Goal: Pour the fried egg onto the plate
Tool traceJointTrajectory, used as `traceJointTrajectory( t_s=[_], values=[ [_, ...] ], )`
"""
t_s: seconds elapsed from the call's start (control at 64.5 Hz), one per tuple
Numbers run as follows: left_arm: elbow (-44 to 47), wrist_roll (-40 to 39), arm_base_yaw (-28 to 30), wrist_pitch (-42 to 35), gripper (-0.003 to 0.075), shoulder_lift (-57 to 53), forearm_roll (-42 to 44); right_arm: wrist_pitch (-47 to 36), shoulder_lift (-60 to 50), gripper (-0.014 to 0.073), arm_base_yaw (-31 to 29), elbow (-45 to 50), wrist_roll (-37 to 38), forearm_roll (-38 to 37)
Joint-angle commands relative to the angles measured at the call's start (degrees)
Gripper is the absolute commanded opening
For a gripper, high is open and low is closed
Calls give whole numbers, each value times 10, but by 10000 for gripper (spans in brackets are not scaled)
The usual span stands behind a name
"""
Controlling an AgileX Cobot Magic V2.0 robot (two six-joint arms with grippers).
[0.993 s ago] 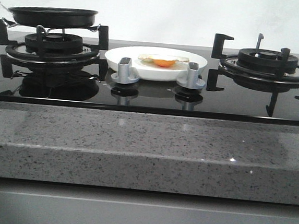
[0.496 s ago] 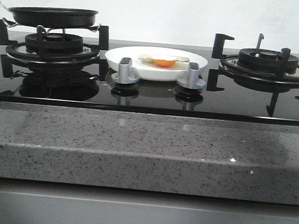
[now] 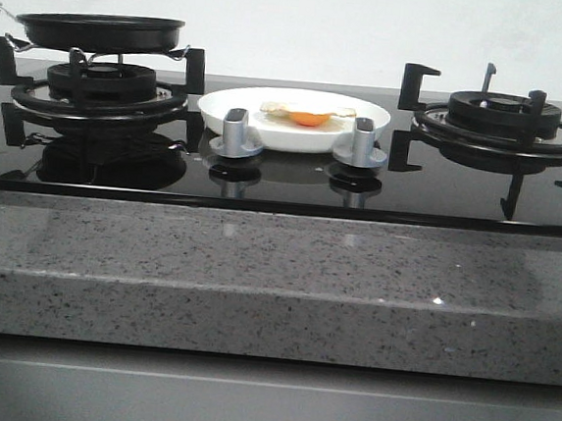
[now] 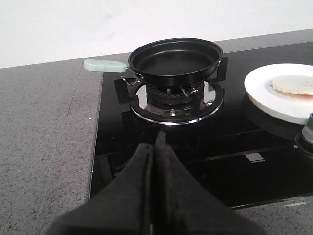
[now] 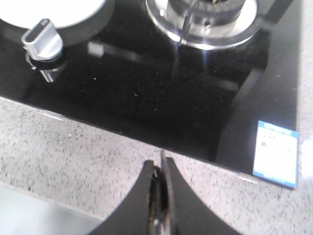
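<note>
Fried egg (image 3: 307, 113) lies on plate (image 3: 294, 118); pan (image 3: 100, 30), at plate's 9 o'clock, empty. Left gripper (image 4: 154, 147) and right gripper (image 5: 163, 169): jaws pressed together, holding nothing. Pour judged complete.

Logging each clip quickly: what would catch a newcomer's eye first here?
The fried egg, its orange yolk bright, lies on the white plate at the middle of the black glass stove, between the two burners. An empty black pan sits on the left burner. Both arms are back near the counter edge, left pincer and right pincer shut and empty.
</note>
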Motion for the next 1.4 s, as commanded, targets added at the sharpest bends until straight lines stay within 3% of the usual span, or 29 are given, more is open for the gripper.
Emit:
traceJointTrajectory(
  t_s=[0.0, 0.372, 1.381],
  values=[
    [-15, -3, -4, -32, -19, 1, -14, -73, -65, -67, -3, 31, 0, 0],
    [-15, -3, -4, -32, -19, 1, -14, -153, -262, -67, -3, 142, 0, 0],
    [-15, -3, -4, -32, -19, 1, -14, -155, -264, -67, -3, 142, 0, 0]
  ],
)
